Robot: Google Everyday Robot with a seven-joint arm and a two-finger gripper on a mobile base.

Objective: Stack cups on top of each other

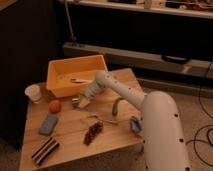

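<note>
White cup (33,92), pale yellow-green cup (81,103)
</note>
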